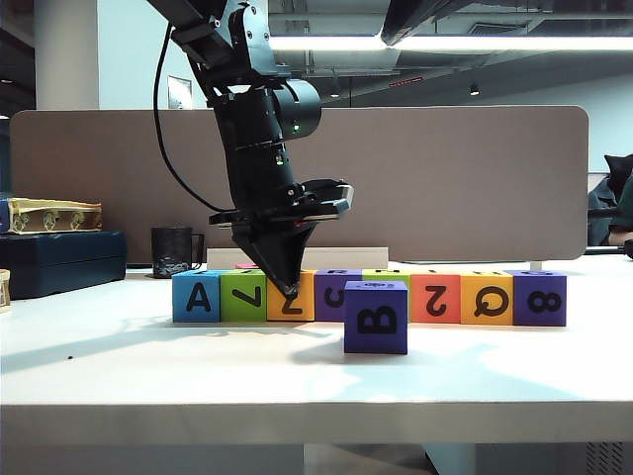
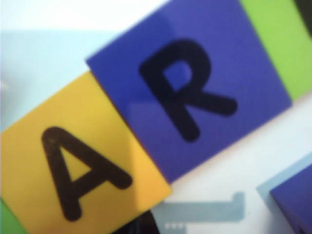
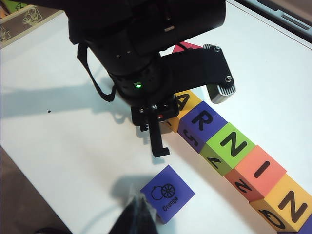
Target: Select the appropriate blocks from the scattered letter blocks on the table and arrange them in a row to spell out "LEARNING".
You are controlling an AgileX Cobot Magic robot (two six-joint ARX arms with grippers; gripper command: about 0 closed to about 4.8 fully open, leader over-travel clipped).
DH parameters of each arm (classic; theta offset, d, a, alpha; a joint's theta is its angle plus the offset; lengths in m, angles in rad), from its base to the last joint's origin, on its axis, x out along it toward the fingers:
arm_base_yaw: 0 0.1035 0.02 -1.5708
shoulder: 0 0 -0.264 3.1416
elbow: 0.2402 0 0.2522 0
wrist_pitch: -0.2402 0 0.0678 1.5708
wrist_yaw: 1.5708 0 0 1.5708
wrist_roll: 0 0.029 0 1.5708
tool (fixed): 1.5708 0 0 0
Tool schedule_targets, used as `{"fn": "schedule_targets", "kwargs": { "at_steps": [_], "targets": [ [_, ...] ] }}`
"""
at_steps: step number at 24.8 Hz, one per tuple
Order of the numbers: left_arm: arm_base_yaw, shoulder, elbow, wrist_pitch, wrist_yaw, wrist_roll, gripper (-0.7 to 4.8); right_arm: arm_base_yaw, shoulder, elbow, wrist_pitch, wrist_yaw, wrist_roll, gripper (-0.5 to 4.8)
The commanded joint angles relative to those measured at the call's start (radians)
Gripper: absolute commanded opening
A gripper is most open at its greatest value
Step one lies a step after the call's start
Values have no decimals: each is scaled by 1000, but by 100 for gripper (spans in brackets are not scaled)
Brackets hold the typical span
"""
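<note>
A row of letter blocks point(image 1: 368, 295) stands on the white table point(image 1: 148, 366). In the exterior view their front faces run blue A, green, yellow, purple, green, red, yellow, purple. Seen from above, the tops read A point(image 2: 73, 170) on yellow, R point(image 2: 190, 92) on purple, then N point(image 3: 230, 144), I point(image 3: 258, 170), N point(image 3: 292, 200). A lone purple block point(image 1: 376, 317) with B on its front and "Orange" point(image 3: 167, 192) on top sits in front of the row. My left gripper point(image 1: 289, 287) points down, shut and empty, at the yellow A block's front face. My right gripper point(image 3: 139, 214) hovers shut high above the table.
A grey-brown partition panel point(image 1: 445, 178) stands behind the table. A dark blue box point(image 1: 59, 262) with a yellow tray point(image 1: 54, 213) on it lies at the far left, next to a black mug point(image 1: 173, 250). A flat white box point(image 1: 297, 257) lies behind the row.
</note>
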Motion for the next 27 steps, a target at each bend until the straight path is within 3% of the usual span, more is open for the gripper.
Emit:
{"fn": "schedule_targets", "kwargs": {
  "at_steps": [1,10,14,17,22,27],
  "targets": [
    [-2,-5,2,8,-3,0,-6,1,-4,4,10,-1,-2,-2],
    [-8,-54,4,-124,0,8,-6,-2,-18,5,5,20,-3,-2],
    [-6,-127,4,-140,-8,33,-6,-54,-34,5,-57,55,-29,-2],
    [-6,-216,4,-167,-94,46,-6,-121,-67,5,-114,55,-29,-2],
    [3,-338,4,-181,-93,45,-6,-186,-126,5,-129,55,-29,-2],
    [19,-444,2,-200,-90,42,-6,-219,-187,5,-236,129,-51,-2]
  ]
}}
